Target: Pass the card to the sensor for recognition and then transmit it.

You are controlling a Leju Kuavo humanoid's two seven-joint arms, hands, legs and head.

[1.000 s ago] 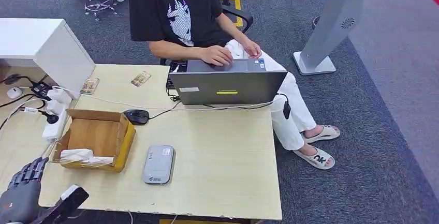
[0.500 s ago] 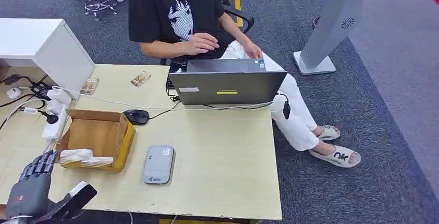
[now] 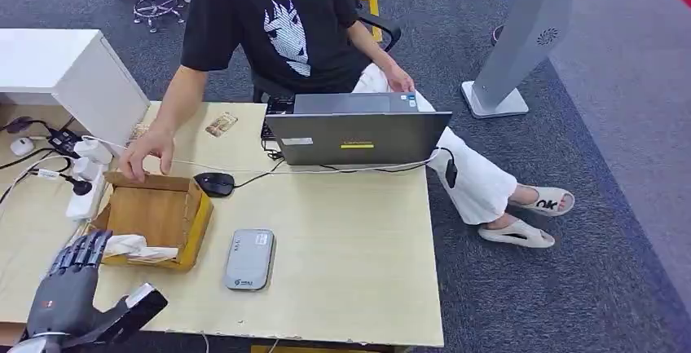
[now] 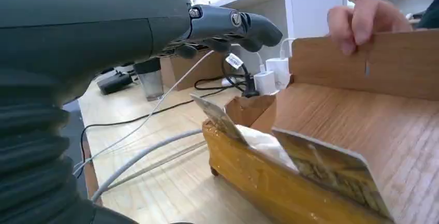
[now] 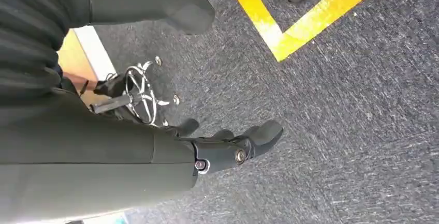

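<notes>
My left hand (image 3: 69,292): at the near left corner of the table (image 3: 350,247), just before the cardboard box (image 3: 155,214); fingers spread, thumb apart, nothing in it. The wrist is cut off by the lower edge of the head view.
Cardboard box: open, on the left part of the table. In my left wrist view two cards (image 4: 331,169) stand tilted behind its near wall, beside a white crumpled paper (image 4: 264,144); their lower parts are hidden by the wall, and the print is too blurred to read.
Person's hand (image 3: 147,151): rests on the far rim of the box; fingertips curl over the edge.
Card reader (image 3: 249,259): grey, flat, to the right of the box, apart from it.
Mouse (image 3: 215,183): black, behind the box's right corner.
Laptop (image 3: 357,134): open, its back to me; the screen is hidden.
My right hand (image 5: 228,149): hangs over grey carpet, holds nothing; fingers lightly bent, but the hand is open.
</notes>
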